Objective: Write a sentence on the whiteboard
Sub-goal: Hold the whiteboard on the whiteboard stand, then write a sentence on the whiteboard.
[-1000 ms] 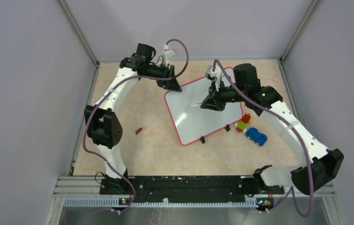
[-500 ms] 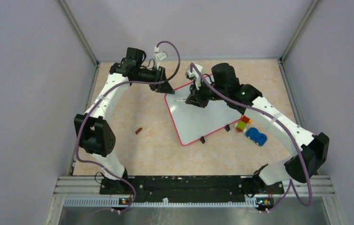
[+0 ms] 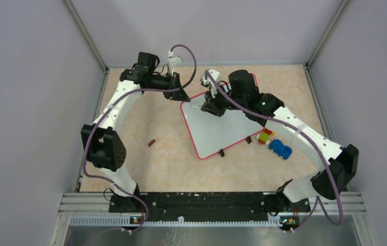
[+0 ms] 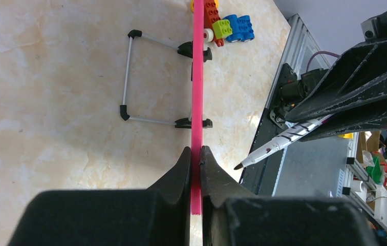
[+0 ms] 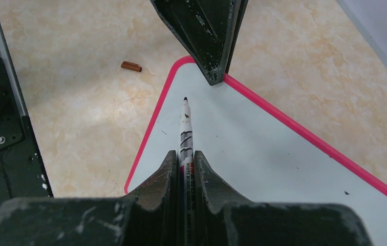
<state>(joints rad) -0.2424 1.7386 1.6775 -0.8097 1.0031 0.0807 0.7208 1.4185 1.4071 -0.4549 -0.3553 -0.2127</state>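
The whiteboard is pinched by its pink rim in the left gripper, stretching away ahead of it. A marker is clamped in the right gripper, tip over the board's corner.

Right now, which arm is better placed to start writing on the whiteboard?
Right: the right gripper holds the marker, tip over the blank whiteboard. The left gripper is clamped on its pink rim.
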